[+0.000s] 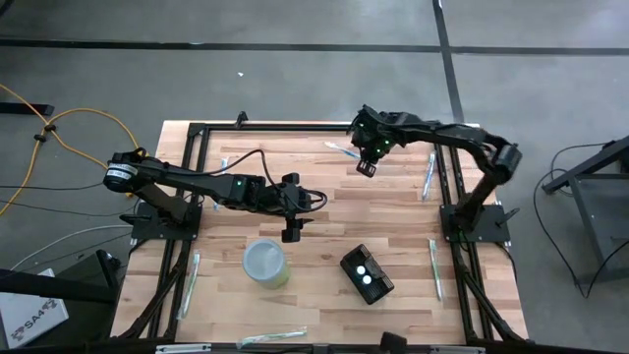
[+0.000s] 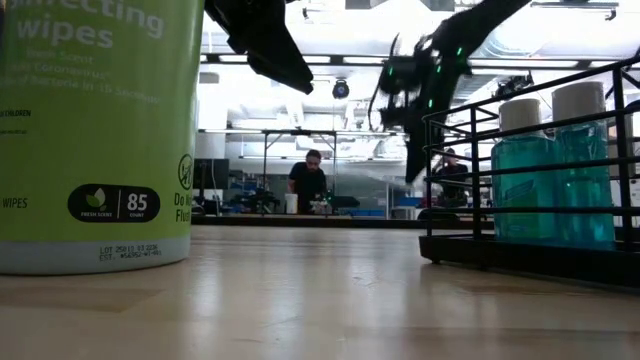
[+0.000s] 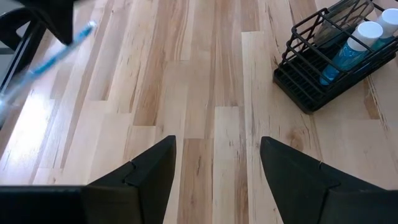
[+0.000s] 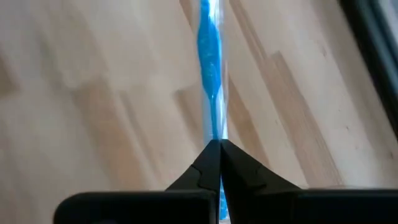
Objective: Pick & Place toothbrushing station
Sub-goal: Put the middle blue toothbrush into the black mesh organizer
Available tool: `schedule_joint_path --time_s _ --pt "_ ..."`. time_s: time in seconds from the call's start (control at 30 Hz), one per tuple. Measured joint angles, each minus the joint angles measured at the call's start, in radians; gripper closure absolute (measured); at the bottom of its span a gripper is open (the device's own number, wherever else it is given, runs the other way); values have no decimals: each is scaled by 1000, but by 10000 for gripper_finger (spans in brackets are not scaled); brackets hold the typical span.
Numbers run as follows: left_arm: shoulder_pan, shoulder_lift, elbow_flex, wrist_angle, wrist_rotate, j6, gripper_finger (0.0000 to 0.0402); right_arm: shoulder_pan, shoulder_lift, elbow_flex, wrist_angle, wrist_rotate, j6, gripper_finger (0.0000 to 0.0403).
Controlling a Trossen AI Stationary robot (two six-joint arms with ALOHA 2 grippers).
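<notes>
toothbrush (image 4: 209, 93) clamped in right gripper (image 4: 217, 149), left gripper (image 3: 217, 163) spread and empty, black station (image 1: 368, 274) not yet touched.

Overhead, table-level and two wrist viewpoints.
Looking straight down; level across table (image 1: 324, 211); close above boards; all but right wrist sharing black rack (image 3: 329, 59).
</notes>
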Motion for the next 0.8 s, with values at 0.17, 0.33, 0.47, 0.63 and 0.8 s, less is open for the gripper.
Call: schedule_joint_path --time_s 0.17,0.33,0.47,0.63,0.8 --pt "0 0 0 0 0 0 176 83 -145 1 -30 -4 118 401" --pt "0 0 0 0 0 0 176 213 -288 1 -46 10 245 401" --pt "0 0 0 3 1 10 176 348 -373 1 -77 97 345 401" --pt "-7 0 0 35 1 12 176 538 -421 1 -132 247 471 401" --pt "-21 0 0 90 -1 84 176 701 -417 1 -195 381 583 401"
